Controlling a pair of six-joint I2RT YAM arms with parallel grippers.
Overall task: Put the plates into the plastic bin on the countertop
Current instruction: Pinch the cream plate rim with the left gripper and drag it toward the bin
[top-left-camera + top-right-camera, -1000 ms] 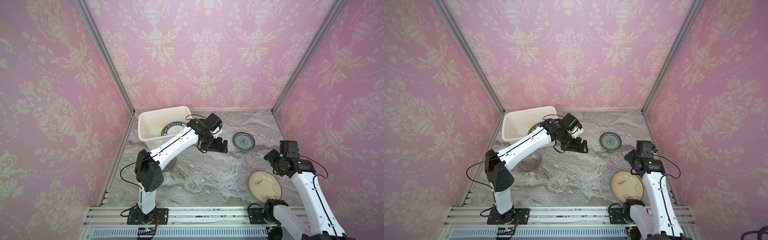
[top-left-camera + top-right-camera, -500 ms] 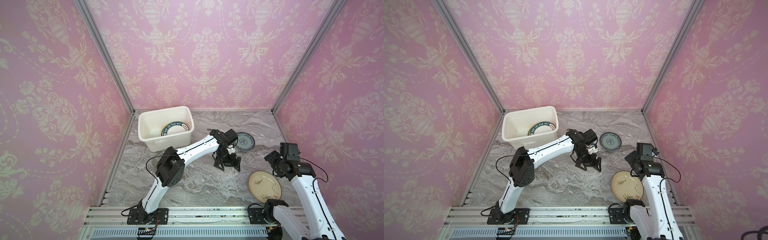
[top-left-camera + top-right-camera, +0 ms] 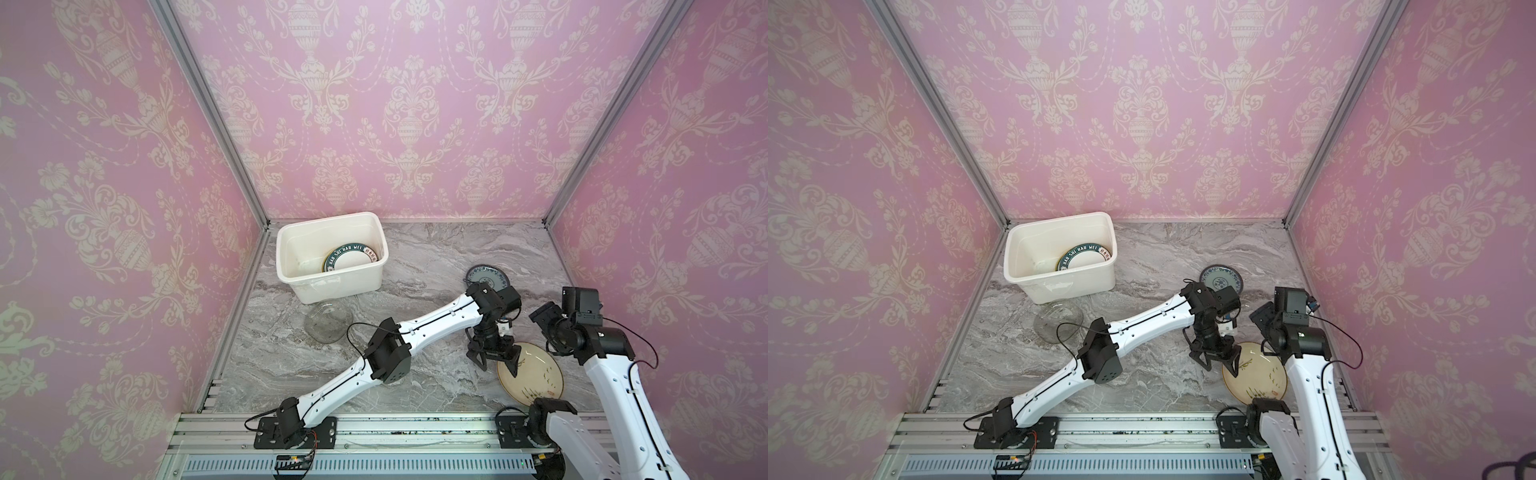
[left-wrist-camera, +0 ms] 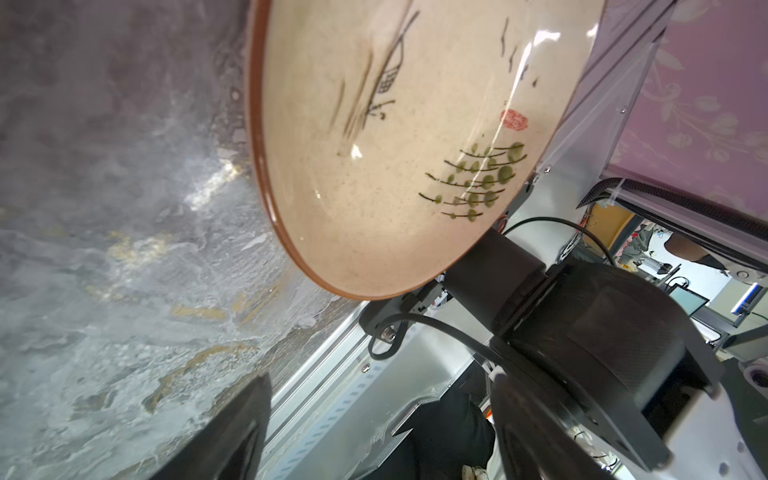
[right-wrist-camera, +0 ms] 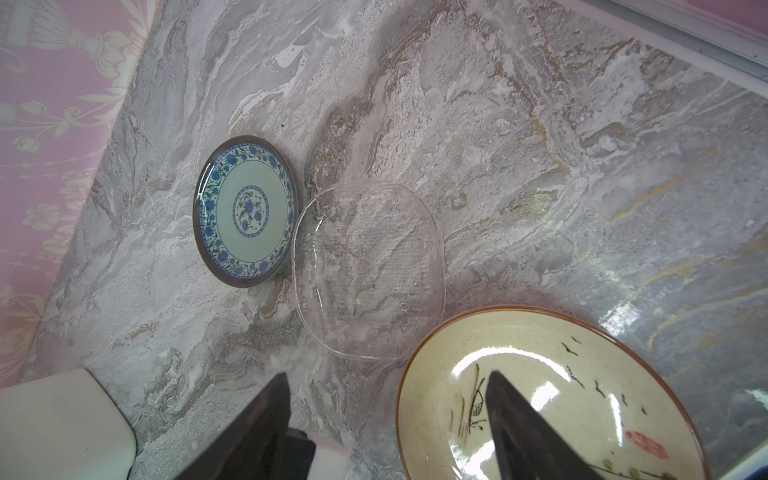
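Observation:
The white plastic bin [image 3: 338, 286] stands at the back left of the countertop [image 3: 415, 266], with a dark-rimmed white plate [image 3: 353, 261] inside. A cream plate [image 3: 534, 376] lies at the front right. My left gripper [image 3: 498, 370] points down at its left rim, open: one finger is over the plate, the other over the marble, with nothing held. My right gripper [image 5: 387, 374] hangs open above the same plate's edge. A blue-patterned plate [image 3: 488, 276] lies behind. One clear glass plate [image 3: 328, 326] lies before the bin. Another clear glass plate [image 5: 370, 270] sits between the blue and cream ones.
Pink patterned walls close in the left, back and right. A metal rail [image 3: 395, 424] with both arm bases runs along the front edge. The left arm [image 3: 436, 320] stretches diagonally across the countertop. The right arm's base [image 4: 498, 266] stands right beside the cream plate.
The left arm has swung from the bin across to the right front and come down at the cream plate, its jaws narrowing a little. The right arm has hardly moved.

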